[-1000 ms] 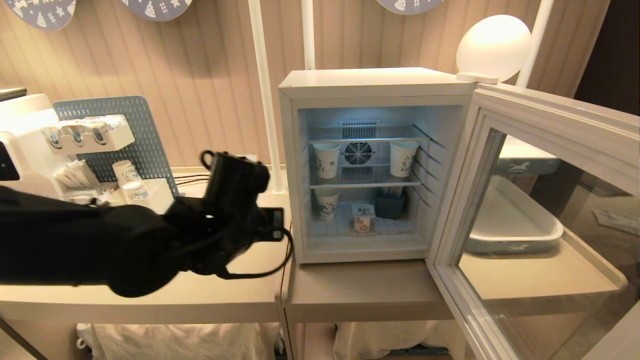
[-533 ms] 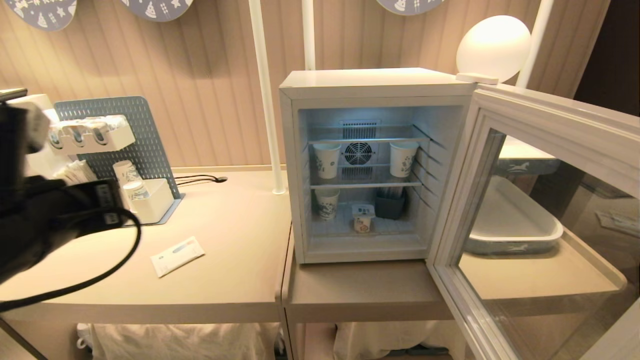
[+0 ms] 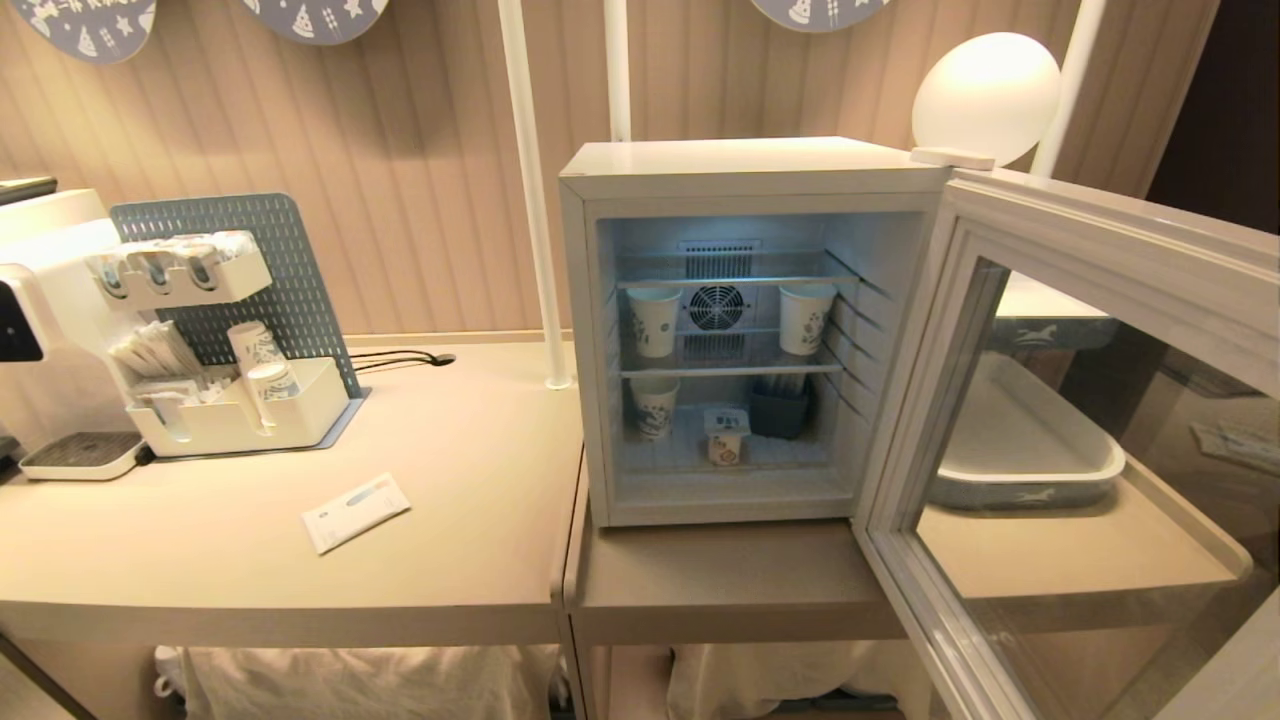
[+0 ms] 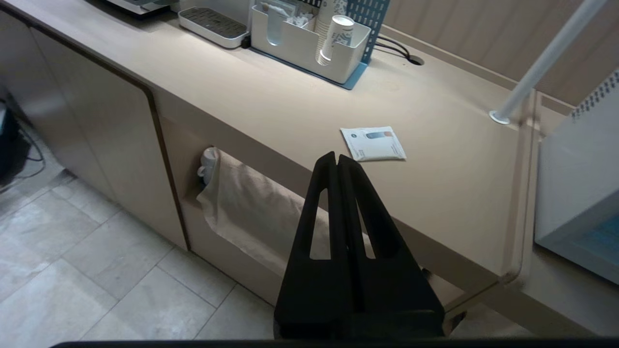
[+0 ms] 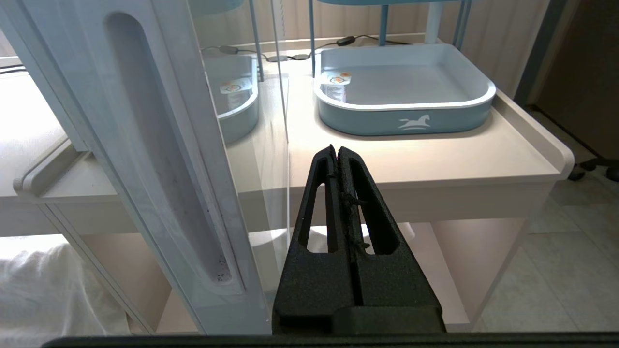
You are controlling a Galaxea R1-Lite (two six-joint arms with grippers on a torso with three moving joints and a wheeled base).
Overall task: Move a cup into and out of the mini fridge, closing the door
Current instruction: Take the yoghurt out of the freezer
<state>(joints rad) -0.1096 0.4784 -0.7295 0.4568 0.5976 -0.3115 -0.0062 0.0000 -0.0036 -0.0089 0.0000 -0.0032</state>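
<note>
On your far left sat the white coffee machine (image 3: 45, 290) and the white organiser caddy (image 3: 240, 415) with its blue pegboard back and patterned paper cups, and just in front of them a flat white sachet (image 3: 355, 512) lay loose on the beige counter (image 3: 300, 590). Your left gripper (image 4: 337, 162) hung out past the front edge of that counter, off the head view altogether, its black fingers pressed flat together with nothing between them.

Moving right, the white box-shaped mini fridge (image 3: 740, 160) stood wide open and lit inside. There was your target: the small white plastic pot with the flat foil lid, the cup (image 3: 725, 435), upright on the bottom wire shelf, a taller paper cup to its left and a dark little holder to its right. It stood tall-axis vertical, so I'd say a level reach straight in through the opening suited it.

Further right, the pale-framed glass door (image 3: 1060, 400) swung out toward you. Your right gripper (image 5: 338, 152) was parked low just beside that door's inner frame, fingers also closed on nothing, facing the blue-and-white tray (image 5: 411, 116), which was empty.

So the cup lay forward and to the right of your left jaws, with the fridge wall between; the door stood between it and your right jaws.
</note>
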